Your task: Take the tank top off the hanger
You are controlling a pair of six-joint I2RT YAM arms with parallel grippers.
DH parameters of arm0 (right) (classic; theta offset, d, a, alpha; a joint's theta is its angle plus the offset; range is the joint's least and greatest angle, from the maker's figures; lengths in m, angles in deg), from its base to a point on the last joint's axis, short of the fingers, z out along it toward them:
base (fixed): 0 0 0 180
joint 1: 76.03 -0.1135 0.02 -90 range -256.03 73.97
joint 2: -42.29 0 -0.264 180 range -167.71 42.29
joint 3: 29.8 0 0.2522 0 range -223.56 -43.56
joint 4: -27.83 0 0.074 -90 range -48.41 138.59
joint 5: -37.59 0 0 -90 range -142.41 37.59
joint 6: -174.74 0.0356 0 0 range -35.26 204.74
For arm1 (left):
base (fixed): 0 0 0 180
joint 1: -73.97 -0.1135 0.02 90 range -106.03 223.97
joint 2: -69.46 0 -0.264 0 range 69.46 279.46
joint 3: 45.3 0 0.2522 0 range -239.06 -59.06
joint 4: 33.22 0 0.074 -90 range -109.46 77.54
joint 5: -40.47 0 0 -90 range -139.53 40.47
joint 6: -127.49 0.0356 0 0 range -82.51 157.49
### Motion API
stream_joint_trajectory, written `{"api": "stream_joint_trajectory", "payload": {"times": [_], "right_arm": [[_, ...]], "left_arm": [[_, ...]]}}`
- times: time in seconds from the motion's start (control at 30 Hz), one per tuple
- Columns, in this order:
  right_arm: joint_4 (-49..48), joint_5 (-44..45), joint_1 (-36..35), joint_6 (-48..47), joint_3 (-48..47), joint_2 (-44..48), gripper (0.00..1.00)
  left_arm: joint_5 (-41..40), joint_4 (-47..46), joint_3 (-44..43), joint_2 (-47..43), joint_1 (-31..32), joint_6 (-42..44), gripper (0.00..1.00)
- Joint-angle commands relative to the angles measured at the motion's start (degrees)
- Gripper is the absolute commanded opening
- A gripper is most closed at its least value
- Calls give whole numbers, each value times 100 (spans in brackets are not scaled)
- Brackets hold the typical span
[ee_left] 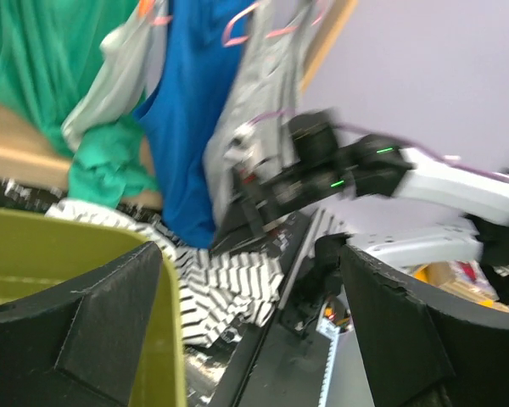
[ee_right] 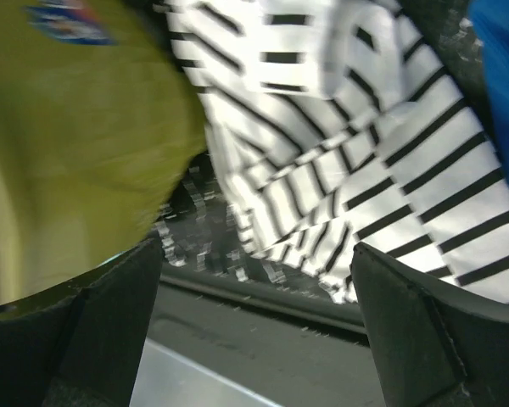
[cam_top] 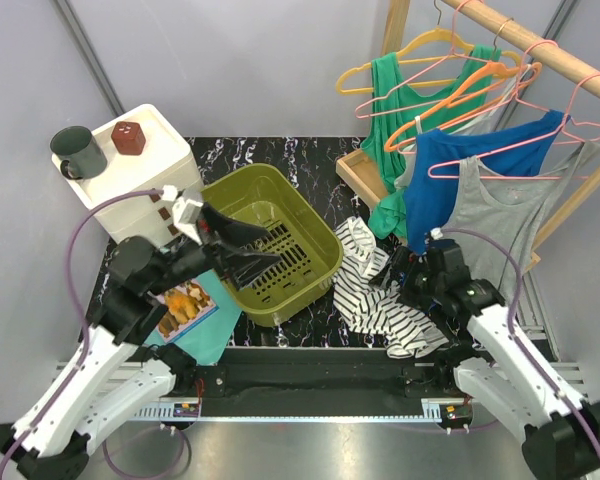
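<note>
A black-and-white striped tank top [cam_top: 380, 295] lies crumpled on the black table between the bin and my right arm; it shows in the right wrist view [ee_right: 365, 153] and the left wrist view [ee_left: 229, 280]. Green [cam_top: 395, 110], blue [cam_top: 450, 170] and grey [cam_top: 495, 215] tank tops hang on hangers from a wooden rail [cam_top: 540, 45] at the back right. An orange hanger [cam_top: 460, 95] hangs among them. My left gripper [cam_top: 265, 260] is open and empty over the bin. My right gripper [cam_top: 392, 272] is open and empty just above the striped top.
An olive plastic bin [cam_top: 270, 245] sits mid-table. A white box [cam_top: 140, 165] at the back left carries a dark mug [cam_top: 78, 152] and a red block [cam_top: 128, 137]. A teal cloth and a snack packet [cam_top: 185, 305] lie under my left arm.
</note>
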Motion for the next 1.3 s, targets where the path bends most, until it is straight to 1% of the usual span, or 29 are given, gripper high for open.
{"api": "stream_joint_trajectory", "payload": {"times": [0.0,0.03,0.23,0.33,0.37,0.4,0.53,0.57,0.63,0.67,0.7,0.77,0.8,0.83,0.87,0.9,0.97,1.0,1.03,1.07,1.1,1.17,1.2,1.27], "right_arm": [[-939,1331,-454,299,185,-676,100],[-1114,1421,-568,290,203,-1008,100],[-1721,2203,-1025,263,221,-2020,100],[-1810,2616,-1499,395,168,-2503,100],[-1810,2713,-1762,439,150,-2636,100],[-1819,2914,-1886,544,133,-2750,100],[-1740,3275,-2308,799,211,-3295,100],[-1714,3337,-2388,834,246,-3349,98],[-1670,3452,-2642,1062,421,-3419,92],[-1609,3452,-2756,1115,414,-3419,87],[-1460,3556,-3062,1264,388,-3428,79],[-1240,3697,-3257,1458,344,-3411,74],[-1108,3741,-3319,1537,361,-3315,71],[-1037,3742,-3329,1564,378,-3201,59],[-958,3768,-3320,1608,422,-3026,51],[-810,3794,-3320,1686,518,-2537,44],[-703,3751,-3320,1705,642,-1841,23],[-572,3725,-3320,1670,721,-1063,16],[-510,3698,-3320,1609,739,-638,11],[-440,3681,-3320,1530,748,-216,0],[-274,3663,-3320,1442,695,598,0],[-88,3654,-3320,1083,529,1306,0],[-44,3611,-3320,898,276,1796,0],[-43,3496,-3320,381,-24,2099,0]], "left_arm": [[231,107,112,-493,-25,-231,90],[204,186,112,-573,-25,-213,90],[-6,915,42,-1127,-25,24,90],[-68,1240,-73,-1294,-25,129,90],[-112,1285,-108,-1338,-25,182,90],[-182,1329,-117,-1373,-25,209,90],[-235,1513,-143,-1444,-25,297,90],[-227,1549,-161,-1444,-17,314,90],[-227,1610,-152,-1453,-25,341,90],[-253,1637,-152,-1479,-25,375,90],[-279,1663,-152,-1488,-17,393,90],[-306,1681,-143,-1506,-25,402,90],[-314,1690,-152,-1506,-25,402,90],[-323,1681,-152,-1497,-25,394,90],[-323,1681,-161,-1497,-17,402,90],[-306,1681,-178,-1497,-25,394,90],[-306,1742,-231,-1497,-25,437,90],[-314,1777,-257,-1506,-17,455,91],[-323,1856,-301,-1514,-25,472,90],[-341,1883,-310,-1532,-25,507,90],[-402,1909,-336,-1567,-25,534,90],[-463,1979,-372,-1611,-25,578,91],[-559,2032,-372,-1629,-17,604,91],[-692,2111,-389,-1672,-25,683,91]]}}
